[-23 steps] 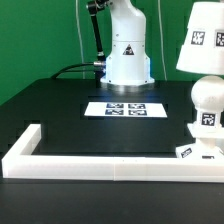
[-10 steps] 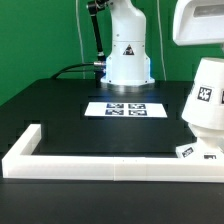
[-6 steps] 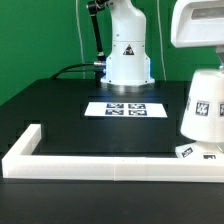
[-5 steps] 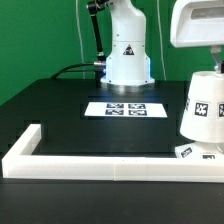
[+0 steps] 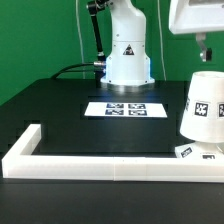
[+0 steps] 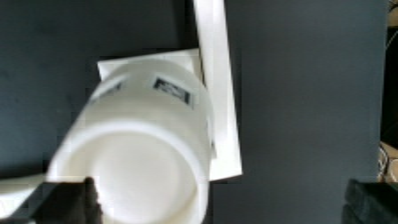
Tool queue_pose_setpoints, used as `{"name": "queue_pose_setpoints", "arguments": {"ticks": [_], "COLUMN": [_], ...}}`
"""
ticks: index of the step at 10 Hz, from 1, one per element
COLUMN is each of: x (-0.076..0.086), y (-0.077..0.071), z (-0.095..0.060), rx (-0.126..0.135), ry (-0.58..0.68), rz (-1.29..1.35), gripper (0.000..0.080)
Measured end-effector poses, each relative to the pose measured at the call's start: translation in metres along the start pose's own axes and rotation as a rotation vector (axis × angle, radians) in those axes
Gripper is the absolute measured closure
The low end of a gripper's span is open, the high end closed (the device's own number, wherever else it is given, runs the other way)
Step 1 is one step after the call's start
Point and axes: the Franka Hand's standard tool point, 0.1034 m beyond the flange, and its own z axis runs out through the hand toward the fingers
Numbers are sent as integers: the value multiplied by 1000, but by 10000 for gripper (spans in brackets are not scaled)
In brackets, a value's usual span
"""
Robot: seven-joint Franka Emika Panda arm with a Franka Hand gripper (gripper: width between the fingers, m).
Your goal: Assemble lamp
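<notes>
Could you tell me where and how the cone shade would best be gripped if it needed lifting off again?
Probably from above, across its narrow upper end: the shade stands upright over the base, tapering upward, so the top gives the smallest span for two fingers. The wrist view shows its round open top facing the camera.

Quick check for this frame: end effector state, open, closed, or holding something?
End effector: open, holding nothing; one fingertip shows on each side of the shade, neither seen touching it. The shade sits over the base.
</notes>
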Motion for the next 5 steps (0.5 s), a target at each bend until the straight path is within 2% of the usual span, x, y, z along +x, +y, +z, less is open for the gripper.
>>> {"name": "queue_pose_setpoints", "arguments": {"ticks": [1, 3, 5], "x": [-13, -32, -33], "y": [1, 5, 6], "z": [-4, 0, 3], "rx": [1, -3, -4], "ry": [-5, -18, -19], "rz": [34, 73, 79], "gripper": [102, 102, 100]}}
